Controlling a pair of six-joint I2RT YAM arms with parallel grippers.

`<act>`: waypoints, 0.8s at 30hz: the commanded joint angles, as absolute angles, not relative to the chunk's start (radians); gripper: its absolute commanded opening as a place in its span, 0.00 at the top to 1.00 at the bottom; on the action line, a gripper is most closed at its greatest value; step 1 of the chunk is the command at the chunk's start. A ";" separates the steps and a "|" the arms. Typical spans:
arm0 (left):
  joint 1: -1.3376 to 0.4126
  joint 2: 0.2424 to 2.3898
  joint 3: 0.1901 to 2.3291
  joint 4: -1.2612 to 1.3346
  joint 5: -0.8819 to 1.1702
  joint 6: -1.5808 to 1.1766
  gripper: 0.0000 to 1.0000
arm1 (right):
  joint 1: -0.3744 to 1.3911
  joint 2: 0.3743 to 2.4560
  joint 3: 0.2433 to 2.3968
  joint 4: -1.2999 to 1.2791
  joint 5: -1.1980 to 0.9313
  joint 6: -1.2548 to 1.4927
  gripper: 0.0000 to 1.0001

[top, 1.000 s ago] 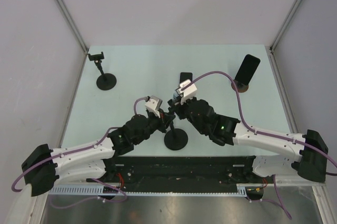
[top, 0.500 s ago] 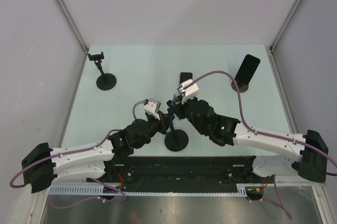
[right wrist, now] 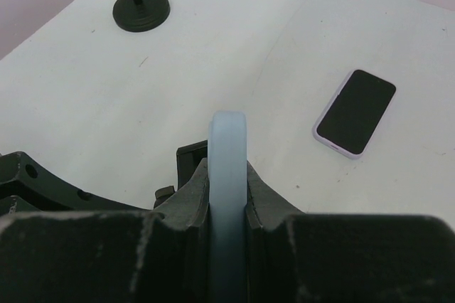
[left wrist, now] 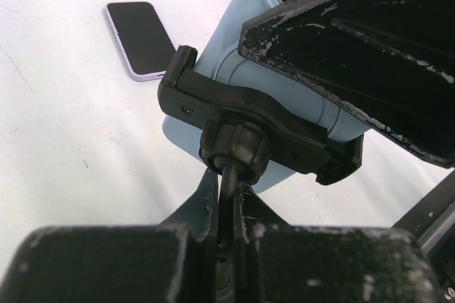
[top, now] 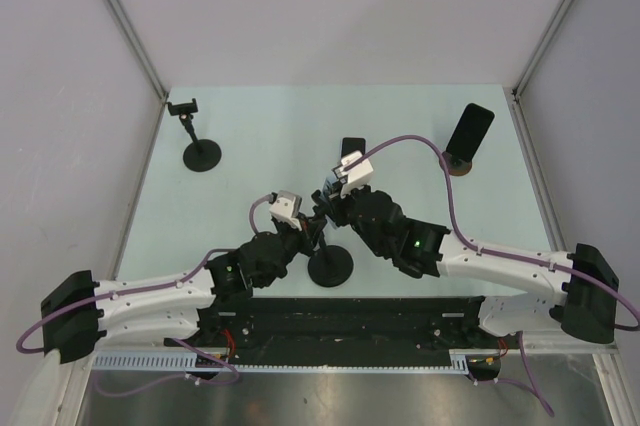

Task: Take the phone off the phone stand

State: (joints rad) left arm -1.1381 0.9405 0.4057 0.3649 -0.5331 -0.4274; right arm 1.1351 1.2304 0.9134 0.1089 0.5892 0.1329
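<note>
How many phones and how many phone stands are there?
Phones: 3 (light blue phone, purple phone, black phone)
Phone stands: 3 (empty stand, middle stand, right stand)
Total: 6

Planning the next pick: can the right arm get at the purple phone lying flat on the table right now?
Probably not yet. The right gripper has its jaws shut on the light blue phone, which sits clamped in the stand. The purple phone lies flat beyond it, nothing between.
</note>
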 commanded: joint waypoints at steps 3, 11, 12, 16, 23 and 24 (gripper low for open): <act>-1.109 0.888 0.339 0.213 -0.862 -0.473 1.00 | 1.034 1.164 0.942 0.164 1.127 -0.040 1.00; -1.117 0.894 0.331 0.213 -0.883 -0.482 1.00 | 1.025 1.189 0.942 0.190 1.181 -0.069 1.00; -1.117 0.887 0.327 0.213 -0.909 -0.480 1.00 | 1.023 1.187 0.942 0.183 1.189 -0.064 1.00; -1.111 0.827 0.308 0.199 -0.954 -0.448 1.00 | 0.979 1.149 0.942 0.088 1.177 -0.005 1.00; -1.118 0.873 0.324 0.202 -0.902 -0.454 1.00 | 0.962 1.126 0.942 0.078 1.118 0.035 1.00; -1.118 0.877 0.325 0.206 -0.899 -0.454 1.00 | 0.960 1.124 0.942 0.075 1.105 0.046 1.00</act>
State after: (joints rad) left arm -1.1496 0.8837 0.3683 0.3740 -0.5781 -0.4179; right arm 1.1347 1.2472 0.9138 0.1310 0.5983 0.1925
